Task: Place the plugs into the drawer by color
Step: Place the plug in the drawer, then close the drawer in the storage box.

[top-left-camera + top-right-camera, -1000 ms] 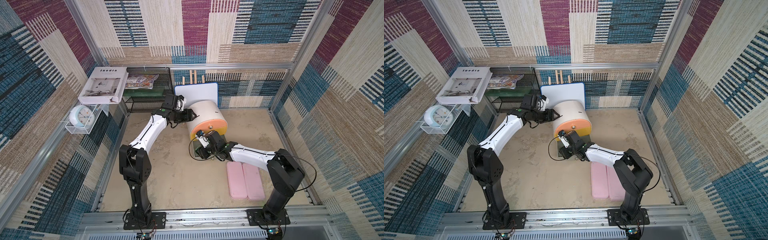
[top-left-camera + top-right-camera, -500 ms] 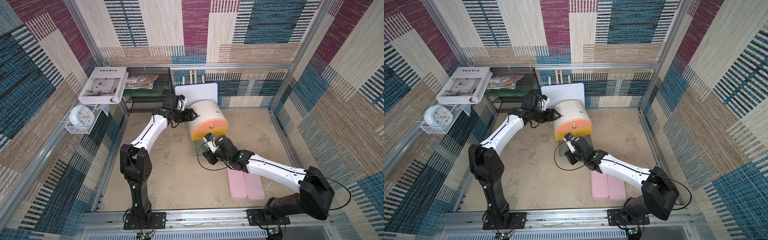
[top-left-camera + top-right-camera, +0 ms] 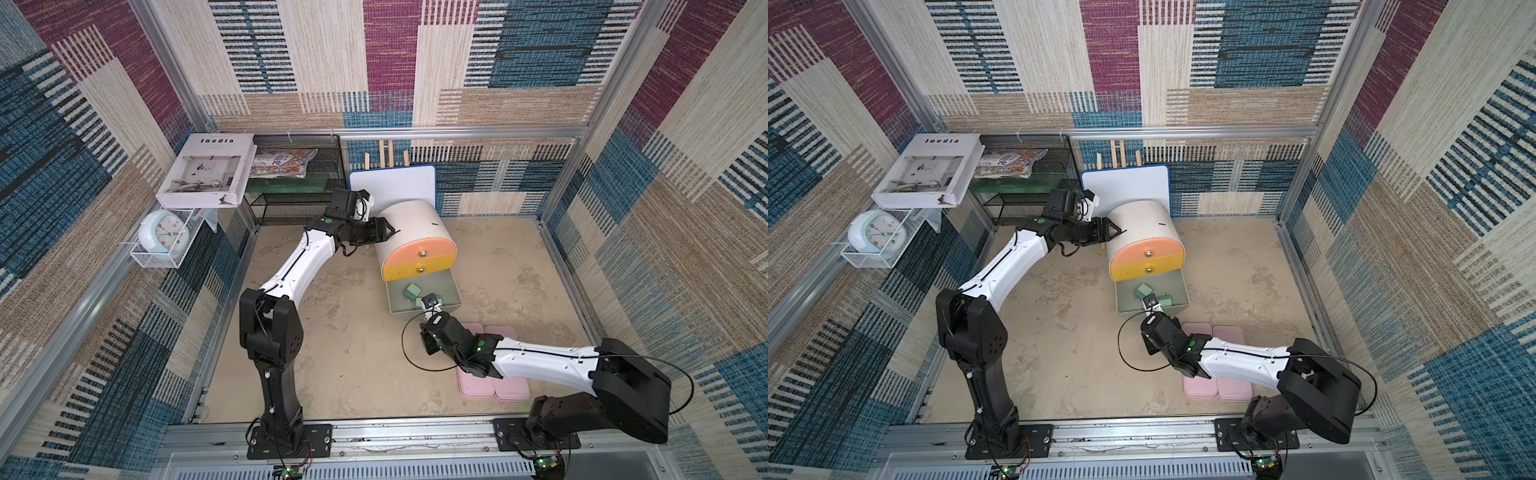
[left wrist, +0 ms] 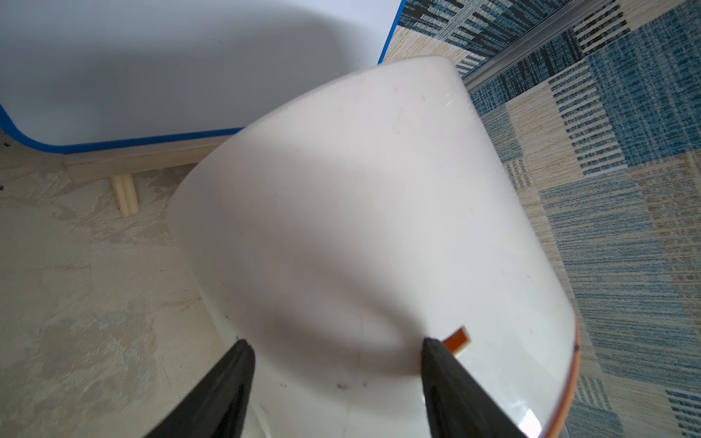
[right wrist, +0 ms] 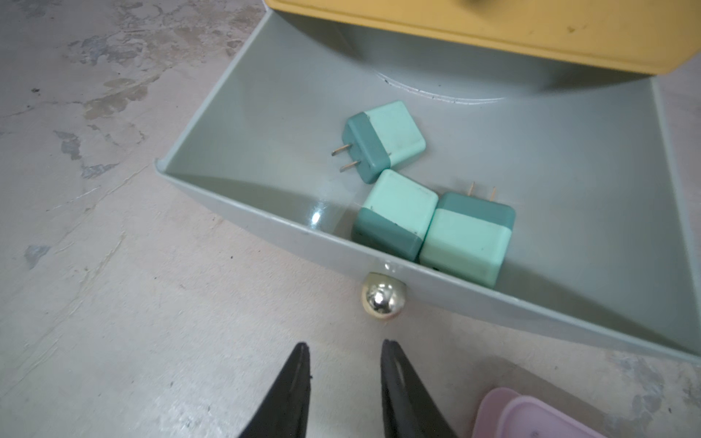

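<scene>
The right claw (image 5: 344,342) hangs low over the desk (image 5: 113,246), its two black fingers a narrow gap apart with nothing between them. Just ahead of its tips, and clear of them, sits the round metal knob (image 5: 383,299) of the bottom drawer (image 5: 265,231). This is the grey-green one, pulled well out of the drawer cabinet (image 3: 411,224).

Beyond the knob, inside that drawer, lie three green plugs. The nearest plug (image 5: 466,242) rests against the front wall with its prongs pointing away from the claw. The middle plug (image 5: 398,206) touches it side by side, with its dark end toward the claw. The far plug (image 5: 387,140) lies a little deeper in, close to the middle one, with its prongs level and pointing across the drawer.

Farther ahead of the claw, the yellow drawer front (image 5: 455,30) is shut above the open drawer. In a top view the salmon-pink front (image 3: 419,257) above it is shut too. Two pink trays (image 5: 538,413) lie on the desk just beside and behind the claw's tips, and the right arm crosses over them.

The left claw (image 4: 333,340) is spread wide and grips nothing. Its tips are set against the cabinet's rounded white top, on the side away from the right claw. A small orange strip (image 4: 457,339) shows beside one tip. Past the left claw, behind the cabinet, leans a whiteboard (image 4: 151,57) with a blue rim.
</scene>
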Controlling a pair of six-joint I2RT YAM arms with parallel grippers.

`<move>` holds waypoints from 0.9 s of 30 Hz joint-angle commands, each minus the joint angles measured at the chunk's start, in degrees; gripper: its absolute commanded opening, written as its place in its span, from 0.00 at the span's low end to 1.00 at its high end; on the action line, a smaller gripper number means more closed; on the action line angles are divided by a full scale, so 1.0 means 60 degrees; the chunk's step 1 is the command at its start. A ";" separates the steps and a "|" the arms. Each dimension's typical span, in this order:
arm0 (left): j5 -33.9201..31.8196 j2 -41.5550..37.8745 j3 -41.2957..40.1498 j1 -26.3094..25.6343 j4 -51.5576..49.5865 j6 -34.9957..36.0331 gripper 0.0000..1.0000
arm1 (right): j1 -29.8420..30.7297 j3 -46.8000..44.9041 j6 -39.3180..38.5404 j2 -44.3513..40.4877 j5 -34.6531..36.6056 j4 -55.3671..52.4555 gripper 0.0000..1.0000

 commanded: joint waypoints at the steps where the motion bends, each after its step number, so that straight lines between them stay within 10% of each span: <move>1: -0.0727 0.0117 -0.0140 -0.0029 -0.1633 0.0304 0.73 | -0.0014 0.0135 0.0216 0.0500 0.0547 0.0975 0.34; 27: -0.0793 0.0041 -0.0356 -0.0113 -0.1633 0.0361 0.73 | -0.1279 0.1208 -0.0452 0.2306 -0.0201 0.3622 0.27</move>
